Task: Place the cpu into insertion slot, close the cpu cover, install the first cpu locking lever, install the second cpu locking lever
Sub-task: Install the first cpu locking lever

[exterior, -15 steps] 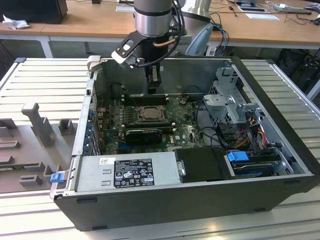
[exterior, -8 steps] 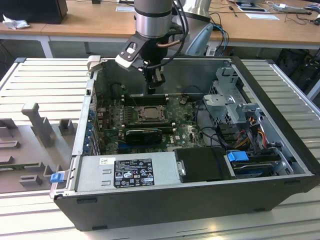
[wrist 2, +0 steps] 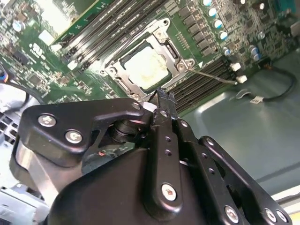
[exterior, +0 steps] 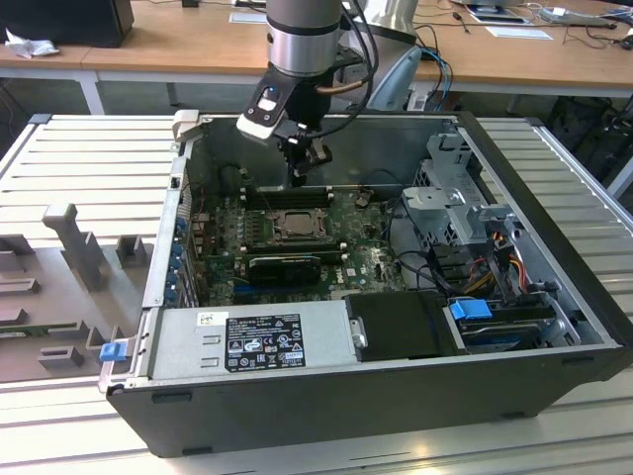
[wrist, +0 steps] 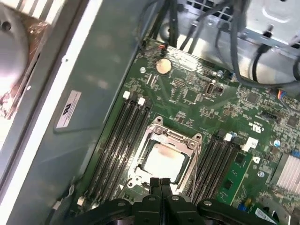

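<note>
The cpu [wrist: 161,161] lies under the cpu cover [wrist: 174,136]. Your pincer [wrist: 160,183], pressed together and empty, hovers at the cover's edge; apply any downward push slowly and squarely.

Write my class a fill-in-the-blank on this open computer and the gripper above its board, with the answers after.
The pale square ____ sits in the socket. The board around it is ____ in colour. Long black memory slots run along ____ sides of the socket. The gripper's fingers, open or shut, are ____.
Missing words: chip, green, both, shut.
</note>
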### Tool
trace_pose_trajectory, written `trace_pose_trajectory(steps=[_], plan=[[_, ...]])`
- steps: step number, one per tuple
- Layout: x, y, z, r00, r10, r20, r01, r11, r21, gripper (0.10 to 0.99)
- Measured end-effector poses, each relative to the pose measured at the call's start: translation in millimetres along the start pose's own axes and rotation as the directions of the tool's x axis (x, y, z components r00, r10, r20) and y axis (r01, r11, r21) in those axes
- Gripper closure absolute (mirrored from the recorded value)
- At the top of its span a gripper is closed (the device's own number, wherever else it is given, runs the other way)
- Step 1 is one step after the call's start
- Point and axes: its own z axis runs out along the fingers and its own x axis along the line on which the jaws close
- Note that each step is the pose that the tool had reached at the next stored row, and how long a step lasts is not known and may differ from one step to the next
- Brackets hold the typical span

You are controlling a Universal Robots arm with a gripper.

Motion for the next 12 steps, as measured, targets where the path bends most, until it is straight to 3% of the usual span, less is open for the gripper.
trace_pose_trajectory(steps=[2,4,6,12], plan=[[0.0,0.0,0.0,0.9983,-0.058,-0.002,0.058,0.9983,0.003,0.98],[0.0,0.0,0.0,0.9923,-0.124,-0.0045,0.124,0.9923,0.006,0.98],[0.0,0.0,0.0,0.9877,-0.156,-0.0058,0.156,0.9877,0.008,0.98],[0.0,0.0,0.1,0.9644,-0.264,-0.0105,0.265,0.9643,0.012,0.98]])
